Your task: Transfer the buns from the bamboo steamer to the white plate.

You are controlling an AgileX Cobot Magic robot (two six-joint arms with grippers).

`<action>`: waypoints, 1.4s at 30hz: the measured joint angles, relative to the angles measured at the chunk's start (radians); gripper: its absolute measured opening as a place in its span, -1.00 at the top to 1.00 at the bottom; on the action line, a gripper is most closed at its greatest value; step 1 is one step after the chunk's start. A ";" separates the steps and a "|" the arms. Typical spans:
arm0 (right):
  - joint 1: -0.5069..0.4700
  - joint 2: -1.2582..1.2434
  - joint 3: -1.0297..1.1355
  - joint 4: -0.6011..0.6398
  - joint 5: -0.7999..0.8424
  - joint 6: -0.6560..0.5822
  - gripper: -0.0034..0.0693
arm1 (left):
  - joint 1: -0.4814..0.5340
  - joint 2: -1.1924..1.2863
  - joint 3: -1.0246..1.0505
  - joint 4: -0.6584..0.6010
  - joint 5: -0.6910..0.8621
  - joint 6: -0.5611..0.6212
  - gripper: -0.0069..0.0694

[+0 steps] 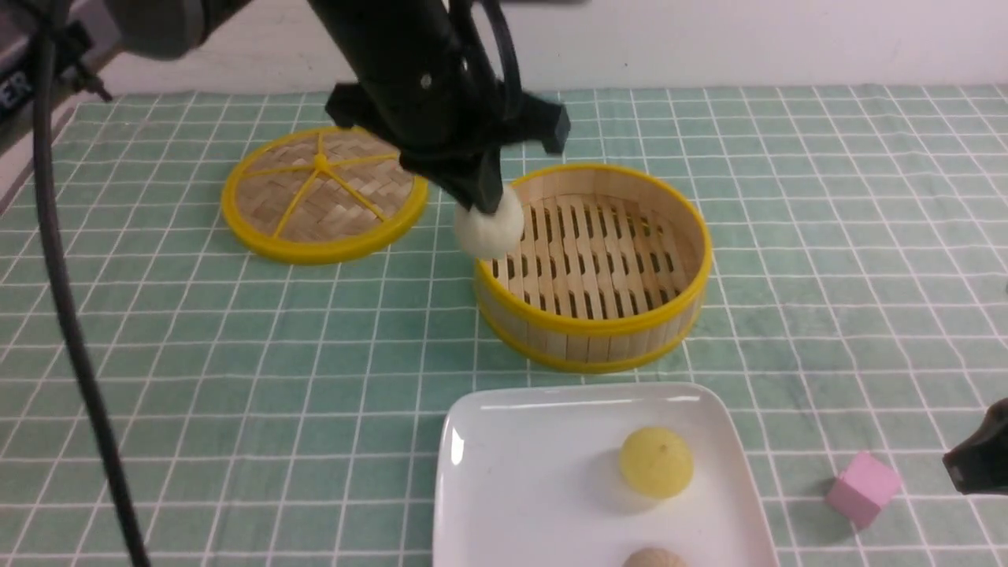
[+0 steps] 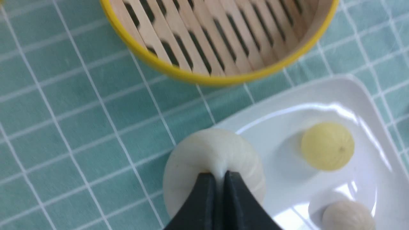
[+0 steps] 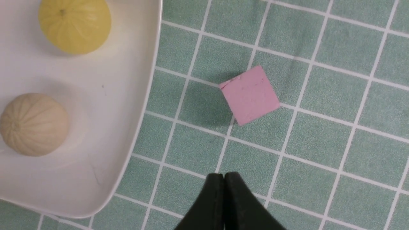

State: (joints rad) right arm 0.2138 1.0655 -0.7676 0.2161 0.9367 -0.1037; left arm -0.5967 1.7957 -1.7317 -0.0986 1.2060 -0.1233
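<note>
Pinched in the left gripper point(image 2: 217, 175), the pale bun point(image 2: 212, 153), apparently soft, wants gentle lowering onto the white plate point(image 1: 535, 480).

Green gridded tabletop holds steamer, lid, plate and cube

The tabletop point(image 1: 197, 409), green with white grid lines, carries the bamboo steamer point(image 1: 594, 342), the yellow-rimmed lid point(image 1: 323, 253) to its left, the white plate point(image 1: 535, 472) and a pink cube point(image 1: 864, 489)

A green tabletop with pale grid lines point(image 1: 827, 236) meets a plain whitish wall point(image 1: 748, 39).
</note>
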 joint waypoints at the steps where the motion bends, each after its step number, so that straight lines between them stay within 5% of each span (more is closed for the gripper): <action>1: 0.000 0.000 0.000 0.000 0.000 0.000 0.86 | -0.012 -0.001 0.040 0.000 -0.017 -0.001 0.75; 8: 0.000 0.000 0.000 0.000 0.000 0.000 0.84 | -0.132 0.024 0.341 -0.044 -0.293 -0.002 0.74; 13: 0.000 -0.007 0.000 0.004 0.013 0.000 0.82 | -0.150 0.067 0.378 -0.045 -0.385 -0.053 0.69; 26: 0.000 -0.528 0.023 0.007 0.170 0.000 0.82 | -0.150 0.091 0.345 -0.049 -0.366 -0.077 0.00; 29: 0.000 -0.673 0.079 0.013 0.091 0.000 0.82 | -0.150 0.091 0.329 -0.050 -0.360 -0.077 -0.02; 35: 0.000 -0.894 0.327 0.017 -0.324 -0.055 0.90 | -0.150 0.091 0.322 -0.051 -0.360 -0.077 -0.03; 42: 0.000 -0.905 0.427 0.022 -0.474 -0.083 0.94 | -0.150 0.091 0.322 -0.051 -0.360 -0.077 -0.03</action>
State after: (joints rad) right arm 0.2138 0.1607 -0.3406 0.2382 0.4625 -0.1865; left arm -0.7470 1.8862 -1.4097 -0.1501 0.8455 -0.2004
